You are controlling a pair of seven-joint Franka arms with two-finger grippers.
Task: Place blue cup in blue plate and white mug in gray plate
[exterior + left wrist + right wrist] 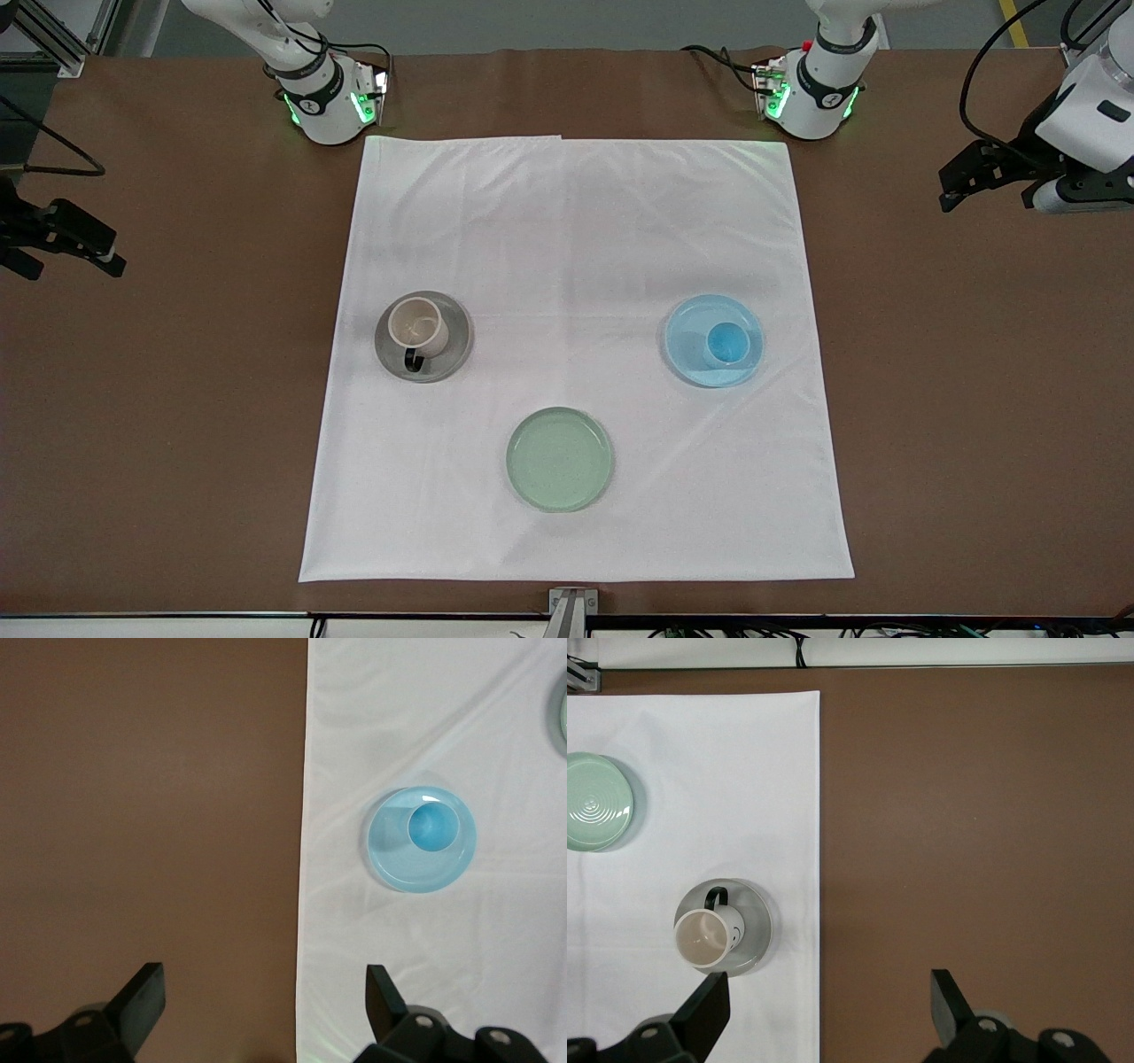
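The white mug (pixel 416 326) with a dark handle stands upright in the gray plate (pixel 454 353) toward the right arm's end of the cloth. The blue cup (pixel 726 344) stands upright in the blue plate (pixel 689 351) toward the left arm's end. My left gripper (pixel 983 190) is open and empty, held over the bare brown table off the cloth; its wrist view shows its open gripper (pixel 266 992), the blue cup (pixel 432 828) and the blue plate (pixel 399 866). My right gripper (pixel 75 264) is open and empty over the brown table at its end; its wrist view shows its open gripper (pixel 830 997), the mug (pixel 702 937) and the gray plate (pixel 756 935).
A pale green plate (pixel 559 459) lies on the white cloth (pixel 576 221), nearer to the front camera than the other two plates; it also shows in the right wrist view (pixel 598 802). Brown table (pixel 974 399) surrounds the cloth. Both arm bases stand along the table's top edge.
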